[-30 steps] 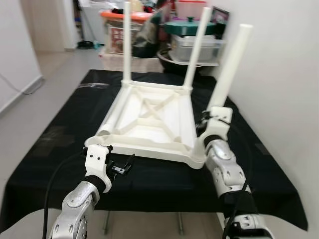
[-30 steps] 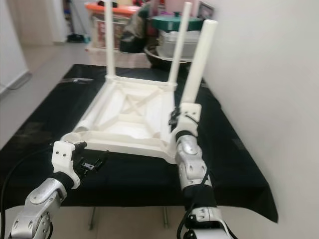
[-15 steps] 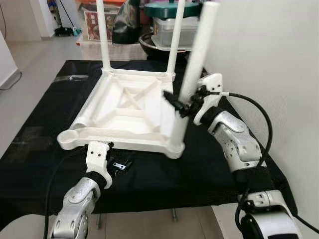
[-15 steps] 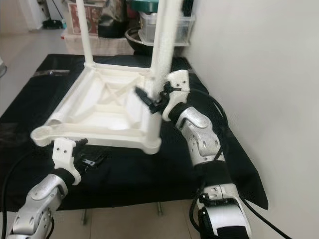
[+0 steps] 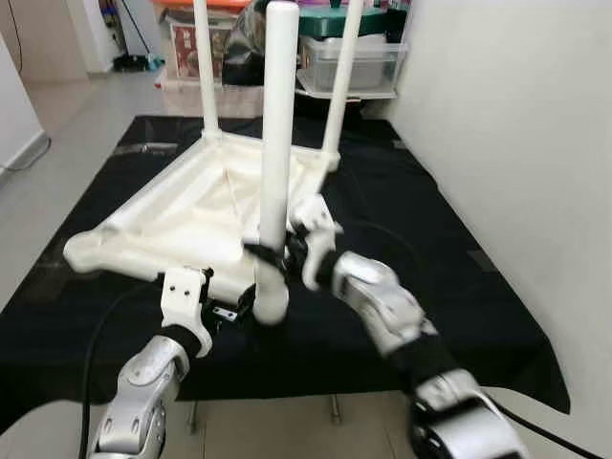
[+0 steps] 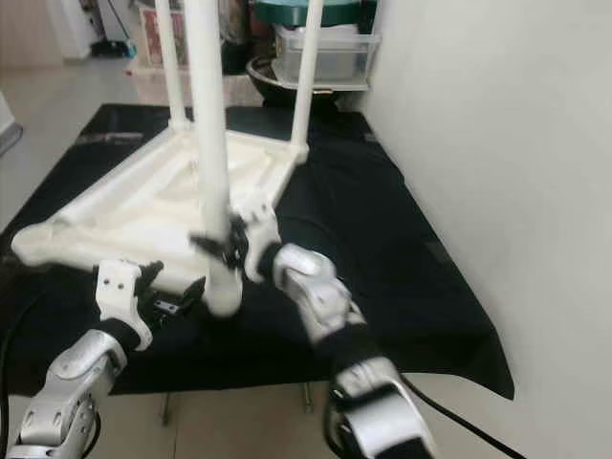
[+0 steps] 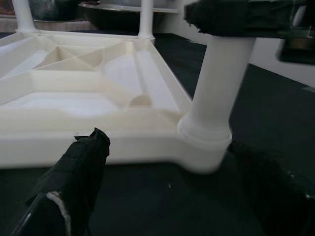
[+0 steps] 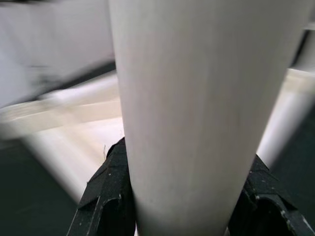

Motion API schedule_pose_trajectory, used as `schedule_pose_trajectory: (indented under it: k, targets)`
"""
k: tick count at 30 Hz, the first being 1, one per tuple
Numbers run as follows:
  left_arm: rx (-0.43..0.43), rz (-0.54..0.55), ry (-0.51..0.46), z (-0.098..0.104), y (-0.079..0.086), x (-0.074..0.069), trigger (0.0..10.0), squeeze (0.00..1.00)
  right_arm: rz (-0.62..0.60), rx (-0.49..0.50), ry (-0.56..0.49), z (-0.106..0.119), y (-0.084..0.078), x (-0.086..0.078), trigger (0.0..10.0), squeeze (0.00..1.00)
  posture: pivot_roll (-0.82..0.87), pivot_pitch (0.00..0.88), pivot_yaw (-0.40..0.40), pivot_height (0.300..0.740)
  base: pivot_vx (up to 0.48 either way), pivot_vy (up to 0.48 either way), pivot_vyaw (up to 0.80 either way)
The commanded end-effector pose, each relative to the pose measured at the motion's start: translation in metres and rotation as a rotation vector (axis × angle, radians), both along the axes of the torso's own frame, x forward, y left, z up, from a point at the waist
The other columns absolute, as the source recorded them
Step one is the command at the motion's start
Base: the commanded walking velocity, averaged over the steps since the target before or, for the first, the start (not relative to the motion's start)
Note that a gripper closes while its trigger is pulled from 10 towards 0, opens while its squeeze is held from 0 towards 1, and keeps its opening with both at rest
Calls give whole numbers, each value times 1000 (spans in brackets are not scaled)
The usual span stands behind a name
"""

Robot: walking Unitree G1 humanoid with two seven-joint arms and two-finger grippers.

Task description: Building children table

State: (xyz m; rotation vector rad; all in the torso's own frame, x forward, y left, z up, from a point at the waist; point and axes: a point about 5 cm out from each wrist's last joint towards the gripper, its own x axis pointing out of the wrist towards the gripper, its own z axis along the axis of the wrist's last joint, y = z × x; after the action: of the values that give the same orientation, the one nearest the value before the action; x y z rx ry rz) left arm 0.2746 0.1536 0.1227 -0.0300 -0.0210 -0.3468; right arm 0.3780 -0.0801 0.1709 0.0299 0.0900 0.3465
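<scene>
While the right claw (image 5: 273,253) pinched the leg (image 5: 277,124) low, stiff light plastic looked slippery; left claw (image 5: 234,311) waited spread beside its socket.

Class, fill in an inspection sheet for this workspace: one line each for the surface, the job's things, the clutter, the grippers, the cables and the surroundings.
Surface: black cloth covers the worktable.
Job's things: white children's table lies upside down on the cloth; two far legs stand upright; near leg stands in its corner socket; the near left corner has no leg.
Clutter: nothing seen on the cloth.
Grippers: right gripper is shut on the near leg, low down; left gripper is open beside that corner, holding nothing.
Cables: black cable runs along the left arm.
Surroundings: white wall on the right; storage boxes behind; tiled floor.
</scene>
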Motion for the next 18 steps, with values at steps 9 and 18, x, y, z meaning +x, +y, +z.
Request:
schedule_pose_trajectory:
  k: [9,18]
  targets:
    - [-5,2,20,-4,0,-1,10000,0,-577,-26,220,-56,-73,-40,10000,0,57,0,-61,740,0,0,0]
    - [-7,-2,26,-4,0,-1,10000,0,-103,251,0,12,-28,-14,10000,1000,60,0,-59,740,0,0,0]
